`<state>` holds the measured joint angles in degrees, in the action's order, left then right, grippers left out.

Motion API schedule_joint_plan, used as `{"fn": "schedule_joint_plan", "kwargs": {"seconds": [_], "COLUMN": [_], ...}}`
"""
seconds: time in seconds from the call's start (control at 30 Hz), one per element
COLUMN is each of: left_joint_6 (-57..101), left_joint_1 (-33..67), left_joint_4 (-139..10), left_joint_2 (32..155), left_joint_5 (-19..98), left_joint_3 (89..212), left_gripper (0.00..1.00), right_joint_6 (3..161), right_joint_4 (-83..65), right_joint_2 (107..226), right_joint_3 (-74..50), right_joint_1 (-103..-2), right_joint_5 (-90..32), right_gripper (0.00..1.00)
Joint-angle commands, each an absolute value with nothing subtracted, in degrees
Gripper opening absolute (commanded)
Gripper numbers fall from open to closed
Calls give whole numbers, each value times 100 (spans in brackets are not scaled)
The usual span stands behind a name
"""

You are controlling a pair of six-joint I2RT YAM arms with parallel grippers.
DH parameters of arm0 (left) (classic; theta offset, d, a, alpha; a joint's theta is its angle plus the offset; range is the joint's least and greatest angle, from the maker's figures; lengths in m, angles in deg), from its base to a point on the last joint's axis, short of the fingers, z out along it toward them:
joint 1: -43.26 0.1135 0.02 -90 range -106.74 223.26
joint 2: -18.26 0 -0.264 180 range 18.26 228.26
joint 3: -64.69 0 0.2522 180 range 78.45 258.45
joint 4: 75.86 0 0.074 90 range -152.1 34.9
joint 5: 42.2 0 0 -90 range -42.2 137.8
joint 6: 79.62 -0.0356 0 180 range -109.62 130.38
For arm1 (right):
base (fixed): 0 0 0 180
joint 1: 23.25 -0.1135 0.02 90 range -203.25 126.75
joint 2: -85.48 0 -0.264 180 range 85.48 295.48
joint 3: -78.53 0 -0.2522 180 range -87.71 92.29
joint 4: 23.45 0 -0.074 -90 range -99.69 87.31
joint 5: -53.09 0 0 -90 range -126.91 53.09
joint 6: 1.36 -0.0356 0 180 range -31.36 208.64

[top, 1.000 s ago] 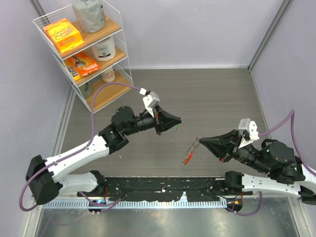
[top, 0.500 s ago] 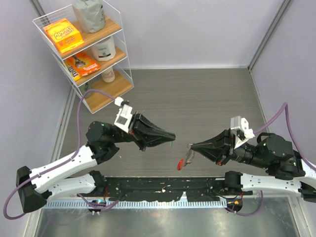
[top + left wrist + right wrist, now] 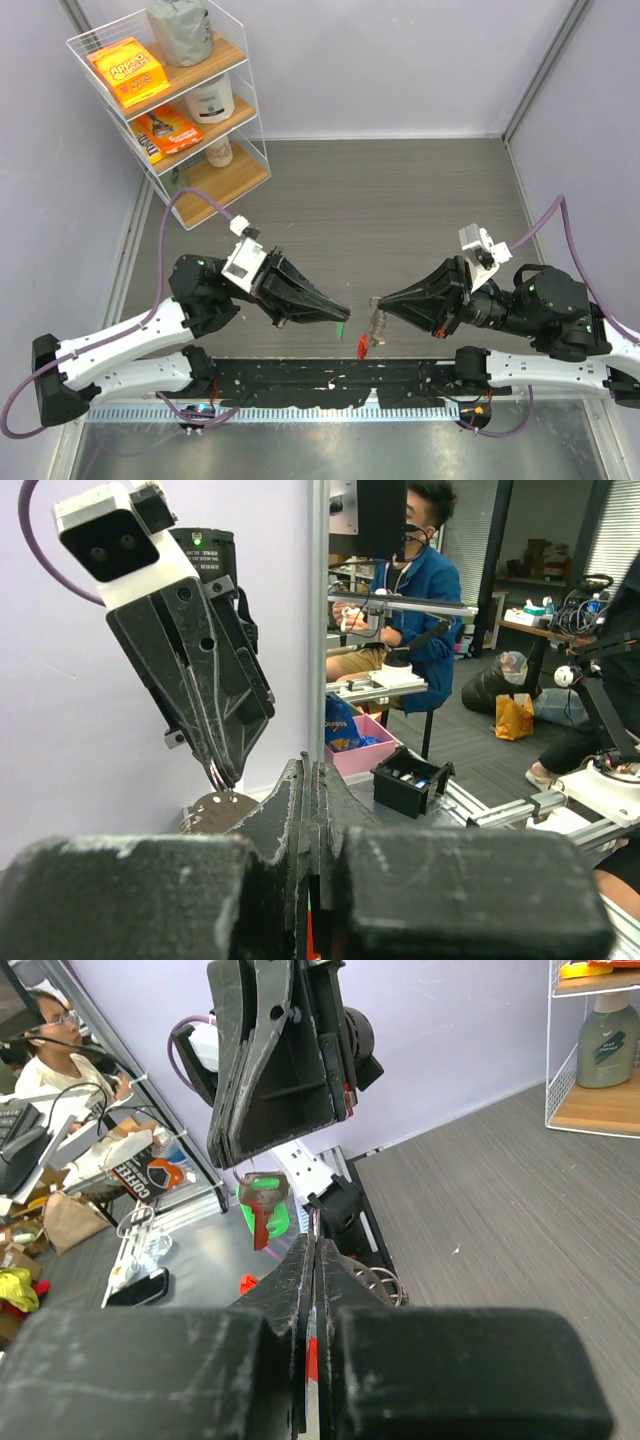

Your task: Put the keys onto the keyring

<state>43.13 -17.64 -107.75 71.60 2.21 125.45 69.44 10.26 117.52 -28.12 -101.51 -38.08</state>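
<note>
Two grippers nose to nose here, tips near each other but not touching, both loaded. Pinching the green key (image 3: 342, 328) by its plastic head in the left gripper (image 3: 344, 315), fingers pressed tight together, with the metal blade pointing roughly straight down in the right wrist view. Same deal on the other side: clamping the keyring (image 3: 371, 330) in the right gripper (image 3: 374, 301), squeezed shut on it, with the silvery chain (image 3: 378, 320) dangling under the tips and the red key (image 3: 362, 348) hanging at the far end of that. So, key just to the left of the ring, close beside it, apart by a small gap. Probably calls for easing the left gripper rightward and lining the hole in the key's head up with the ring's loop. Can't tell which way the loop's opening faces, way too small. Hard to judge relative height from above, too. No sign of the yellow key in any view.
</note>
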Motion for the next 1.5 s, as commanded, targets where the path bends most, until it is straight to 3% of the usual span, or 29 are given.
{"fn": "schedule_joint_plan", "kwargs": {"seconds": [0.0,1.07,1.47], "left_joint_6": [4193,2533,1566], "left_joint_1": [-1791,-2116,-2564], "left_joint_4": [-11062,-9973,-9409], "left_joint_2": [7205,7416,7258], "left_joint_5": [130,1466,2547], "left_joint_3": [12687,12977,13013], "left_gripper": [0,0,0], "right_joint_6": [6623,5788,5665], "right_joint_4": [359,-424,-397], "right_joint_2": [11730,11554,11607], "right_joint_3": [-2768,-3348,-3366], "right_joint_1": [-10148,-10156,-10148], "right_joint_5": [-4034,-5422,-5528], "right_gripper": [5,6,6]}}
